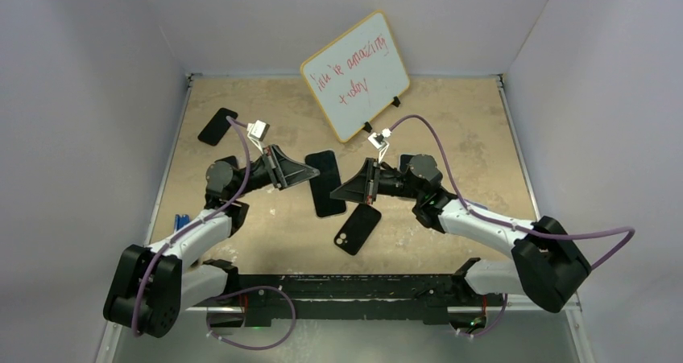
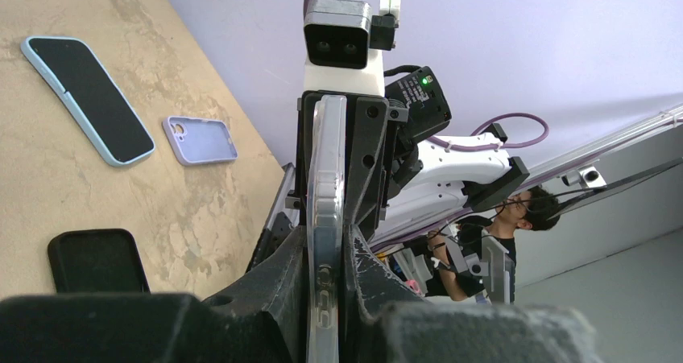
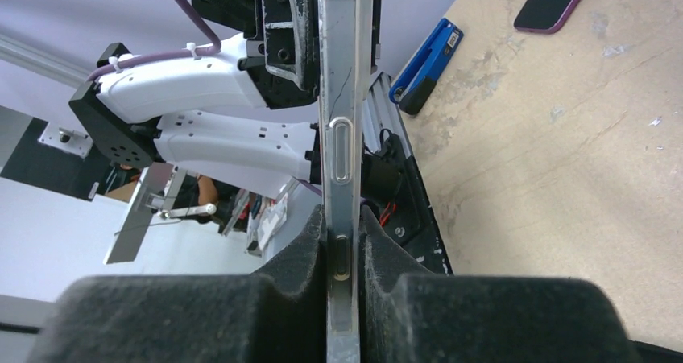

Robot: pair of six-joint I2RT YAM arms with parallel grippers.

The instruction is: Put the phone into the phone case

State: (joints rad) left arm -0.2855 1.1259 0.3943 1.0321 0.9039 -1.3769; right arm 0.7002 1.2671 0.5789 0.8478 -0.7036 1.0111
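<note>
From above, the phone (image 1: 325,183) hangs over the table (image 1: 483,146) at centre. The left gripper (image 1: 309,172) pinches from nine o'clock and the right gripper (image 1: 345,191) from three o'clock. A black case (image 1: 358,228) lies at five o'clock and a whiteboard (image 1: 355,75) at one o'clock.

On the left wrist, the fingers (image 2: 282,278) are closed narrow on the rim of a clear case (image 2: 326,162). A lilac case (image 2: 200,139) lies at ten o'clock.

On the right wrist, the fingers (image 3: 387,254) are clamped on the clear case's edge, right at a side button.

Whether the phone sits fully in the clear case I cannot tell. The likely risk is that uneven squeezing flexes the rim, a corner springs loose, and the phone drops.
</note>
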